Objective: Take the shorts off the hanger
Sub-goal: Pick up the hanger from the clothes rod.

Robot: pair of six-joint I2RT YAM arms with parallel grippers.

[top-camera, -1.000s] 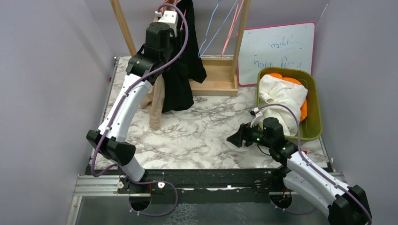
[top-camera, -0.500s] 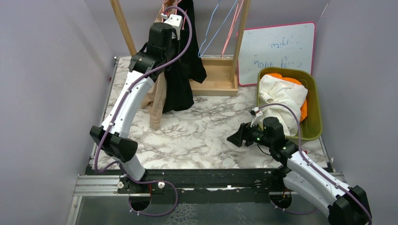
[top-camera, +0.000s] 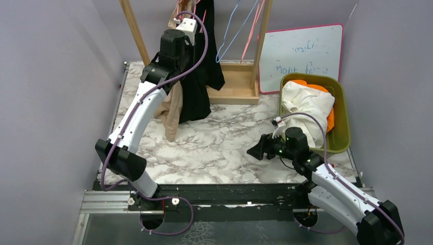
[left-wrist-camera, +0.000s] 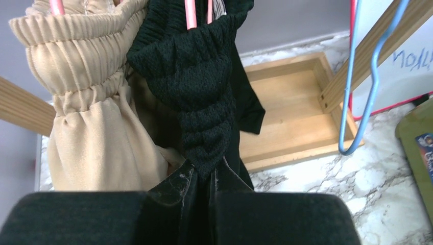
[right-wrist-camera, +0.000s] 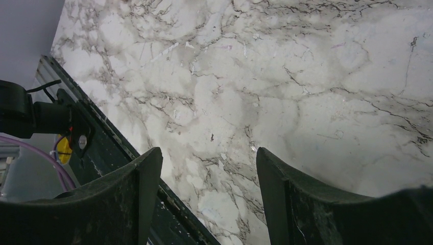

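Observation:
Black shorts and tan shorts hang on pink hangers from the wooden rack at the back. High at the rack, my left gripper is shut on the gathered waistband of the black shorts, with the tan shorts just to its left. Cream-white shorts lie over orange shorts in the green bin. Low over the marble near the front right, my right gripper stands open with nothing between its fingers.
An empty blue hanger and a red one hang further right on the rack. The rack's wooden base tray sits on the marble table. A pink-framed whiteboard leans against the back wall.
My left gripper has come down a little along the rack and shut on the black shorts' waistband. The tan shorts shifted slightly. The right arm has not moved.

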